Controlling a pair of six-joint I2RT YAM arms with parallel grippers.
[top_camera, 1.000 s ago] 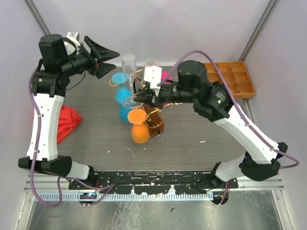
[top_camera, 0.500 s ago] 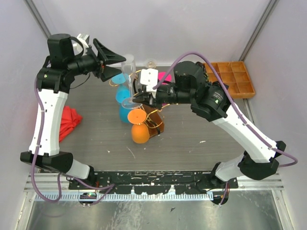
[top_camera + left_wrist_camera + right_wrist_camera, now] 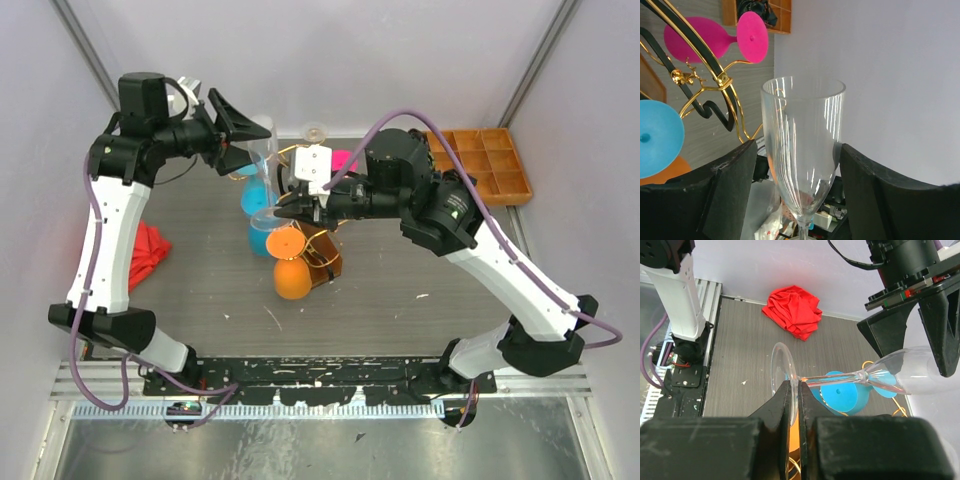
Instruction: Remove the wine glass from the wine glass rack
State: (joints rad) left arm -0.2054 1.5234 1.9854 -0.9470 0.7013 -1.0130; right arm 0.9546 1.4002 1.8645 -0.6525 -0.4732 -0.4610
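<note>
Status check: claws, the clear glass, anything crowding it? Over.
Right claw shut on clear wine glass near its foot. Left claw open, fingers either side of the bowl. Rack and blue glass close alongside.

A grey wood-grain table (image 3: 420, 320) sits boxed in by plain pale walls (image 3: 400, 60) under even light.

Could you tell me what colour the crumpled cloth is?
The cloth is red, best seen in the right wrist view.
</note>
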